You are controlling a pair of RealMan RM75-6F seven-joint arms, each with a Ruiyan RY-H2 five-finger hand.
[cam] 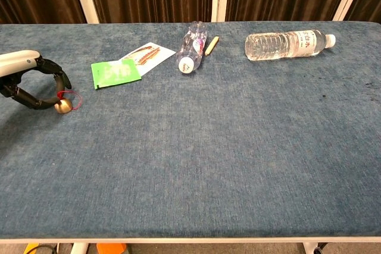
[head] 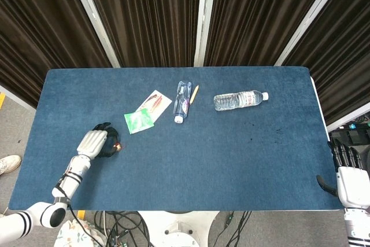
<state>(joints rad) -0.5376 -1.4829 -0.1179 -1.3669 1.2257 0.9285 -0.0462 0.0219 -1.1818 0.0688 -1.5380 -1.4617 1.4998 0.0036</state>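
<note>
My left hand rests at the left side of the blue table, fingers curled low over the cloth. A small brass bell with a red cord sits pinched at its dark fingertips. My right hand hangs off the table's right edge, near the front corner, with fingers straight and apart and nothing in it. It does not show in the chest view.
A green packet and a white printed packet lie just beyond the left hand. Further right lie a small clear bottle, a thin yellow stick and a larger water bottle.
</note>
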